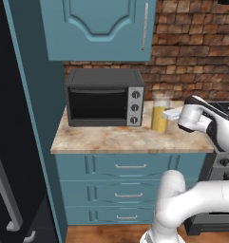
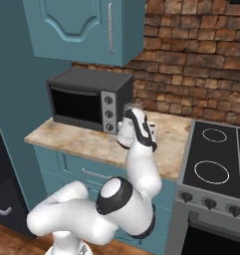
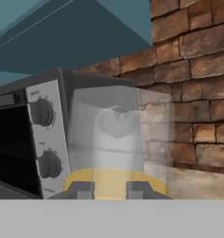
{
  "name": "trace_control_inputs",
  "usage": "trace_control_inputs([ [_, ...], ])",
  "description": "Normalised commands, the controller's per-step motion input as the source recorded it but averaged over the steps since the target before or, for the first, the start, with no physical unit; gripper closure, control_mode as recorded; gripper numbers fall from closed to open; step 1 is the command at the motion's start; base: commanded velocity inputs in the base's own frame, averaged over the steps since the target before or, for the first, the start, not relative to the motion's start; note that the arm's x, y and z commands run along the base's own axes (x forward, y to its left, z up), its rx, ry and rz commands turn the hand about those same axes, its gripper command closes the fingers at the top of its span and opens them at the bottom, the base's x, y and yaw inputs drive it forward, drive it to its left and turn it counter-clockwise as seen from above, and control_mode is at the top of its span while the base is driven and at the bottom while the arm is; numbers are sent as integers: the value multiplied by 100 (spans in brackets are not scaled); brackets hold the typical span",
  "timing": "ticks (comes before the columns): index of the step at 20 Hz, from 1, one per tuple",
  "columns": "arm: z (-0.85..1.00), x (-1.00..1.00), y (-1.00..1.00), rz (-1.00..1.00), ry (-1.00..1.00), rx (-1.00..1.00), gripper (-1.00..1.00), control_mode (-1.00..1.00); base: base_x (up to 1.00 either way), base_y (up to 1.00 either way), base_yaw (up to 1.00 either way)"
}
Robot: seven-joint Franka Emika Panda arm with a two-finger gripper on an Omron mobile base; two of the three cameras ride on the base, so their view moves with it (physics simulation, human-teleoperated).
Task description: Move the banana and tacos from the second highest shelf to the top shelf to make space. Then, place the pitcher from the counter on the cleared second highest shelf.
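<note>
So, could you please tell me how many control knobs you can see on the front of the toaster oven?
3, stacked in a column on the silver panel at the oven's right side: top knob, middle knob and bottom knob. The hand view crops the lowest one.

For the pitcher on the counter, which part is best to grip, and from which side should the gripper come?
Probably the upright handle of the pitcher, approached horizontally from the stove side, where the gripper already is. The pitcher stands upright with straight walls, and the toaster oven stands close on its other side. In the hand view its two fingertips flank the pitcher's handle, apparently open.
</note>
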Motion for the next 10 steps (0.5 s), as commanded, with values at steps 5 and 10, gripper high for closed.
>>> trace_control_inputs([
  [5, 28, -54, 1, 3, -35, -3, 100, -100, 0, 0, 0],
  [10, 61, -52, 25, 1, -6, -9, 100, -100, 0, 0, 0],
])
